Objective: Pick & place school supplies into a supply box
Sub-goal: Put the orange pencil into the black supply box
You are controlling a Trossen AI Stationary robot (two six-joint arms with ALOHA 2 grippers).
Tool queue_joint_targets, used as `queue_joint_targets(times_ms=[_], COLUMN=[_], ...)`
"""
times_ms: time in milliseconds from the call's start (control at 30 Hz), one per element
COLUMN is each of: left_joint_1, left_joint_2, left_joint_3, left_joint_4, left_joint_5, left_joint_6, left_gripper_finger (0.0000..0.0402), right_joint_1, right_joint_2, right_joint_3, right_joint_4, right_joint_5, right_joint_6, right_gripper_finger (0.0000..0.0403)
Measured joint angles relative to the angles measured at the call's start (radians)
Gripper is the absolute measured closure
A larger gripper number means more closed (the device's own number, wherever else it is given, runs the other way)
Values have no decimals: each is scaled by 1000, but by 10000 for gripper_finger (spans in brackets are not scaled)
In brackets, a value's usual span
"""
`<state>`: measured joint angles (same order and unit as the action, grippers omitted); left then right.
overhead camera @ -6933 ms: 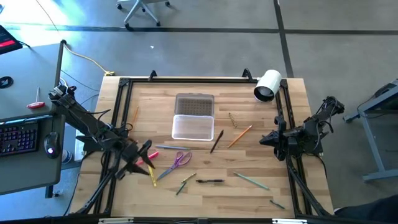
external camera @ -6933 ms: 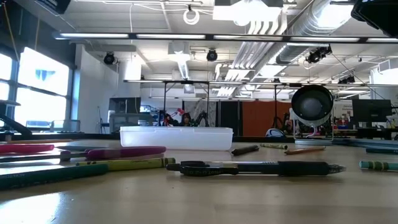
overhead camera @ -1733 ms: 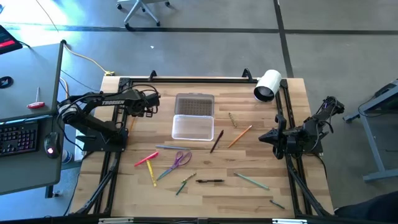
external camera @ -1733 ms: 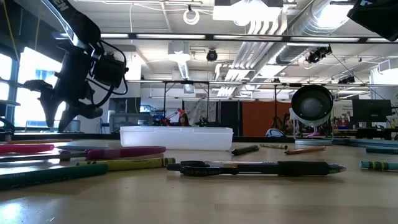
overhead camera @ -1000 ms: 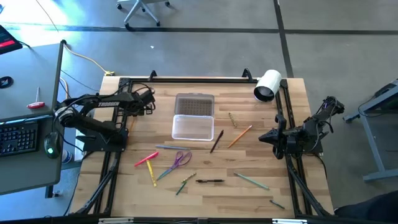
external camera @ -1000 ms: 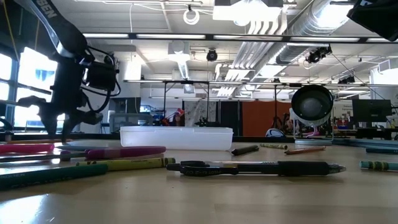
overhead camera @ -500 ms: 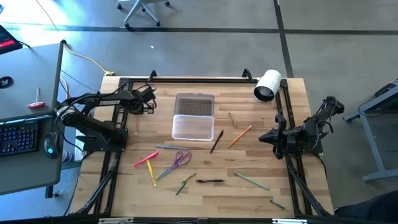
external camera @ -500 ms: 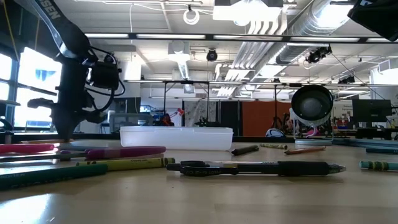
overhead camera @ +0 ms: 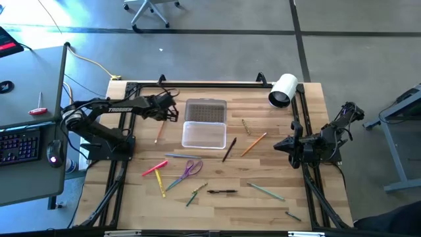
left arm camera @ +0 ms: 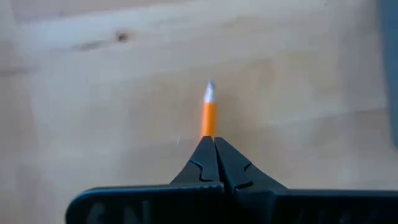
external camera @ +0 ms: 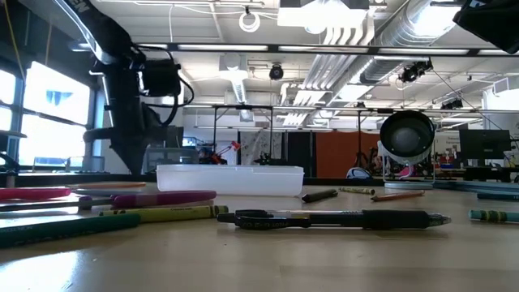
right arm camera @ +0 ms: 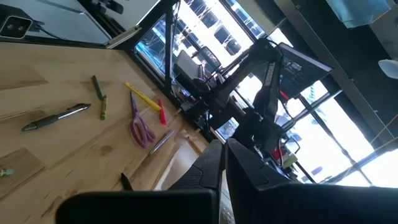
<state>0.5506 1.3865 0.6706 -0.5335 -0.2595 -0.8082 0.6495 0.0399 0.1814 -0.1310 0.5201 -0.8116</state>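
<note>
My left gripper (left arm camera: 211,140) is shut on an orange pencil (overhead camera: 158,133), just left of the supply box (overhead camera: 204,133). The box is clear plastic, and its ribbed lid (overhead camera: 206,110) lies open behind it. More school supplies lie on the wood: a pink marker (overhead camera: 156,168), purple scissors (overhead camera: 191,170), a black pen (overhead camera: 222,191), a second orange pencil (overhead camera: 253,144) and others. My right gripper (overhead camera: 289,146) waits shut at the table's right edge, touching nothing. My left gripper pinches the orange pencil's shaft (left arm camera: 209,127) between its two fingertips, coming from above. The free stretch past the fingers ends in a sharp tip (left arm camera: 209,93). In the high view the pencil runs from the gripper toward the near edge. Whether its free end touches the table, I cannot tell.
A large white roll (overhead camera: 283,90) lies at the far right corner. Black frame rails (overhead camera: 131,85) run along the table's edges. Bare wood lies between the box and the left rail. A desk with a keyboard (overhead camera: 20,141) stands left of the table.
My left gripper has shut on the orange pencil near the left rail. It has then gone toward the table's right, toward the box. The pencil has gone with it, from beside the rail to just left of the box.
</note>
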Motion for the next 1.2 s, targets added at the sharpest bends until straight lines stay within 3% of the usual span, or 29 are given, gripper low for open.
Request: queue_joint_targets(times_ms=[100,233,467,767,1033,1200], left_joint_1=[-9,-9,-158,-310,-387,-426], left_joint_2=[0,0,21,208,413,439], left_joint_3=[5,3,-81,-89,-84,-81], left_joint_4=[-4,-14,276,354,479,487], left_joint_5=[-7,-10,-56,-308,-552,-597], left_joint_6=[40,103,43,-96,-431,-460], left_gripper_finger=[375,325,270,279,294,309], right_joint_1=[0,0,0,0,0,0], right_joint_2=[0,0,0,0,0,0], right_joint_3=[0,0,0,0,0,0], right_joint_4=[0,0,0,0,-2,0], right_joint_5=[0,0,0,0,0,-3], right_joint_6=[0,0,0,0,0,0], right_gripper_finger=[402,402,402,402,402,402])
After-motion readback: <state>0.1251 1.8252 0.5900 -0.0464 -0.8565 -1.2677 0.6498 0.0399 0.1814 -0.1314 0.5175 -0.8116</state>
